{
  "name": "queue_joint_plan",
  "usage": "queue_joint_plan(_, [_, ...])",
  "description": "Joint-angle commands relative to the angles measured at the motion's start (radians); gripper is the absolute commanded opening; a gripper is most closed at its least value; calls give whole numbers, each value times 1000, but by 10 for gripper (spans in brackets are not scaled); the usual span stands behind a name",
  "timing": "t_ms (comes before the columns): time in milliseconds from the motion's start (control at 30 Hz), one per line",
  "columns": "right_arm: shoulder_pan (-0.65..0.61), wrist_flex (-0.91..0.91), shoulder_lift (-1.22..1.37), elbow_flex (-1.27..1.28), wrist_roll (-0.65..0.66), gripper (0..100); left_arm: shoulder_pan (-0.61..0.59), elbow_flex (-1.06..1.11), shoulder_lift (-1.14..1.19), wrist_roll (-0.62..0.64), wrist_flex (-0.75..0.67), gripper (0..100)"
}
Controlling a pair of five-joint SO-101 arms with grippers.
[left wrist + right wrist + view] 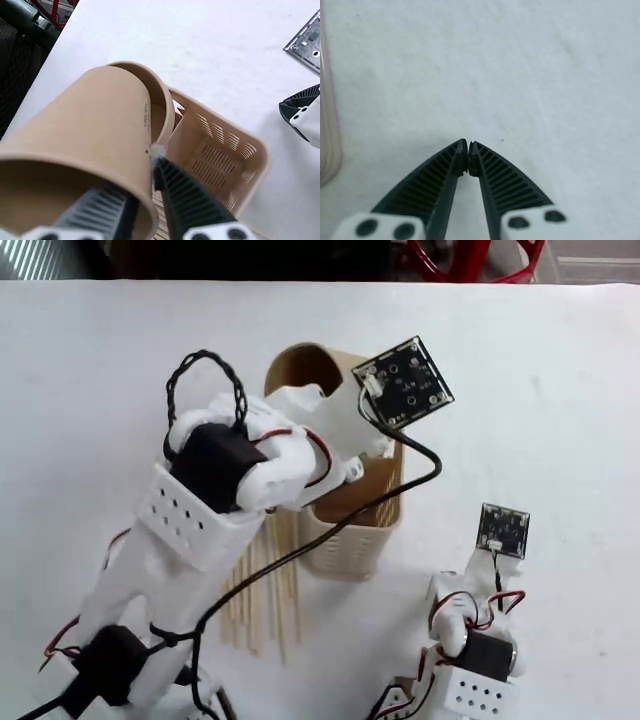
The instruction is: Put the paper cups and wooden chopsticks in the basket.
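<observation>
- While I look down from the high view, my left arm [210,475] leans across the basket [348,545] on the white worktop [540,390].
- My left pincer [137,192] is clamped on the rim of a tilted paper cup [85,140], one finger inside and one outside, over the basket's end.
- What looks like a second cup [167,105] sits just behind it.
- Wooden chopsticks [262,600] lie loose on the worktop beside the basket, partly under that arm.
- My right pincer [468,152] is closed on nothing, tips touching, over bare worktop.
</observation>
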Motion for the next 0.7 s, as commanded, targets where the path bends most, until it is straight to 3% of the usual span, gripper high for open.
queue_joint_plan(0, [5,5,-7,9,0,19,7,-43,-2,-3,-2,110])
queue_joint_plan(667, [5,5,-7,9,0,19,-18,-26,-42,34,-236,128])
